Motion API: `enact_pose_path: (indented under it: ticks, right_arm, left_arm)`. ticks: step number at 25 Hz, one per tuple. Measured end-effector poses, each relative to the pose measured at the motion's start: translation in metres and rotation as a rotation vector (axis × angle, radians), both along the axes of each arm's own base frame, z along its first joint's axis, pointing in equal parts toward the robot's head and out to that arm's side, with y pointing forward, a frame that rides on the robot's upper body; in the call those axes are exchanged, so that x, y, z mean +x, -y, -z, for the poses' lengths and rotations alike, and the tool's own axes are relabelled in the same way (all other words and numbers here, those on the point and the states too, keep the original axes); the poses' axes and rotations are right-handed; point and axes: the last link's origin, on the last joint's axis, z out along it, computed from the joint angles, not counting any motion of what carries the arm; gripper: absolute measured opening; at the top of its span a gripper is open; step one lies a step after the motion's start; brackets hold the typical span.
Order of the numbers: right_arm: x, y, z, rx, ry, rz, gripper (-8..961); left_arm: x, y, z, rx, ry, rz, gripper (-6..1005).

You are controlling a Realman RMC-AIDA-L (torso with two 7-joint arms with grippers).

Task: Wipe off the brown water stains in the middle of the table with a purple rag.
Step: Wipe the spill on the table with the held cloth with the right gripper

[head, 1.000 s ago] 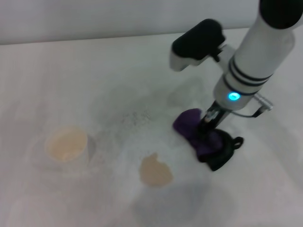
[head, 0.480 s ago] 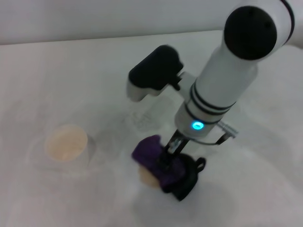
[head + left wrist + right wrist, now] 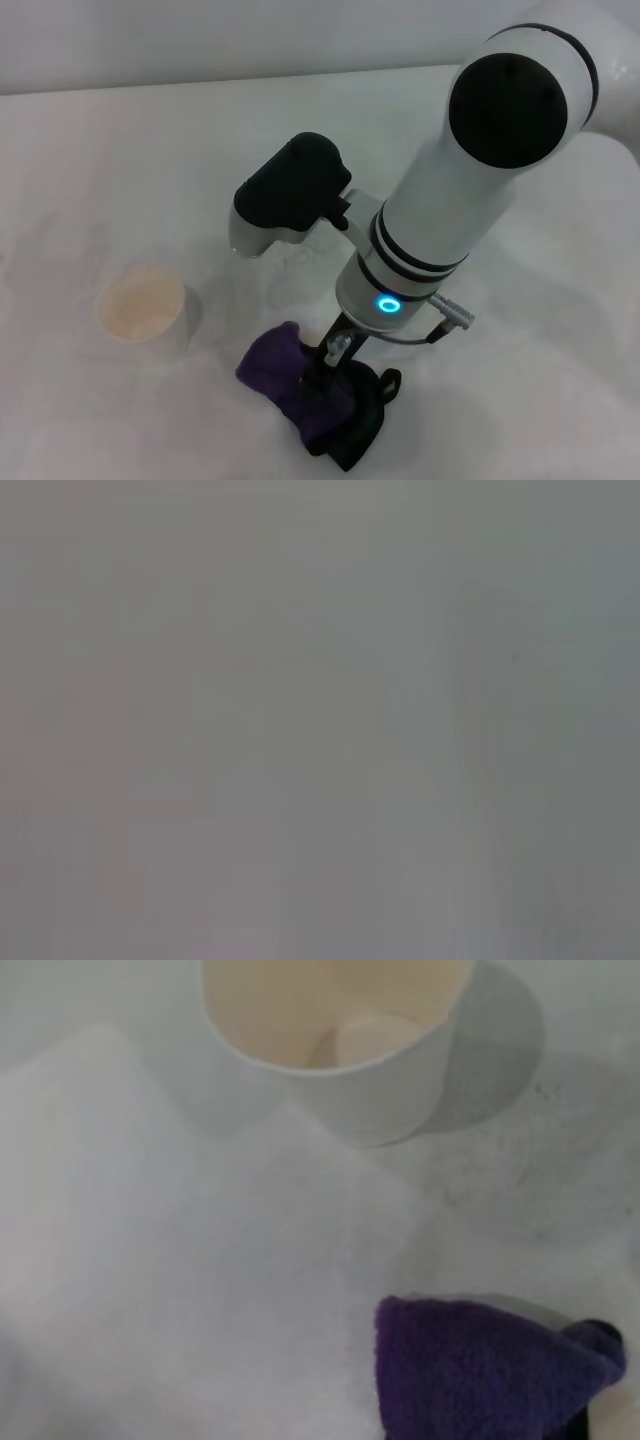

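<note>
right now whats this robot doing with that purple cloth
The right gripper is shut on the purple rag and presses it onto the white table, near the front edge. A bit of the brown water stains is visible beside the rag; the rag and arm cover the rest of that spot, so how much remains cannot be told. A white cup stands apart from the rag, on the robot's left. The left arm is out of sight.
</note>
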Motion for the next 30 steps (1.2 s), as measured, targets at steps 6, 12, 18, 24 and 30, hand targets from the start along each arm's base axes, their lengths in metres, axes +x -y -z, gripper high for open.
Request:
enact_pose_path:
  ticks: [6,12,18,24,30]
  right_arm:
    - [-0.001,-0.014,-0.011,0.074,0.057,-0.002,102]
    - [0.006,-0.026,-0.03,0.135,0.14,0.008,102]
    - [0.019,-0.034,-0.041,0.196,0.22,0.032,102]
    - [0.008,-0.019,-0.028,0.133,0.151,0.013,102]
    - [-0.007,0.002,-0.006,0.02,0.022,-0.012,101]
  left_arm:
    - [0.0,0.003,-0.001,0.007,0.004,0.005,876]
    - [-0.002,0.005,-0.001,0.01,0.005,-0.001,876]
    - [-0.001,0.006,0.001,0.006,0.007,-0.002,876]
    - [0.001,0.005,0.005,0.0,0.024,0.003,876]
    - [0.002,0.005,0.007,-0.002,0.028,0.005,875]
